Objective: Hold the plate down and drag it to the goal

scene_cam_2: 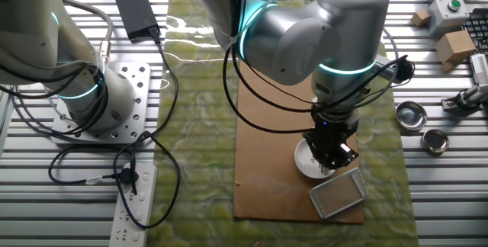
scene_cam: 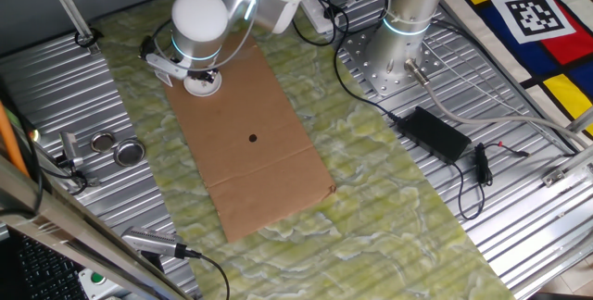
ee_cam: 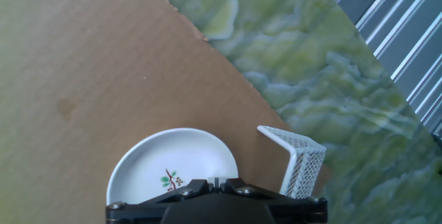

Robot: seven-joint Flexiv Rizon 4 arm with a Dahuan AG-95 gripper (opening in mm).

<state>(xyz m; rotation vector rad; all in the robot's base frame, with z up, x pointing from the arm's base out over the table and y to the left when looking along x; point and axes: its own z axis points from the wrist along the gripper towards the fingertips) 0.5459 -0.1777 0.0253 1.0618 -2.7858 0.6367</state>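
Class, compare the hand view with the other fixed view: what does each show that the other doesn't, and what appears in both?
Only the hand view clearly shows the small twig-and-berry motif painted inside the plate. Only the other fixed view shows the two metal lids, the power strip and the arm above the gripper, whose fingertips reach down onto the plate. Both show the plate on the cardboard sheet, close to the goal, the white mesh corner frame.

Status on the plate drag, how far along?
Done: the gripper is down over the plate on the cardboard sheet. In hand: the drag; the plate sits close beside the goal, apparently not yet inside its corner. Left: the last slide in, then lift off.
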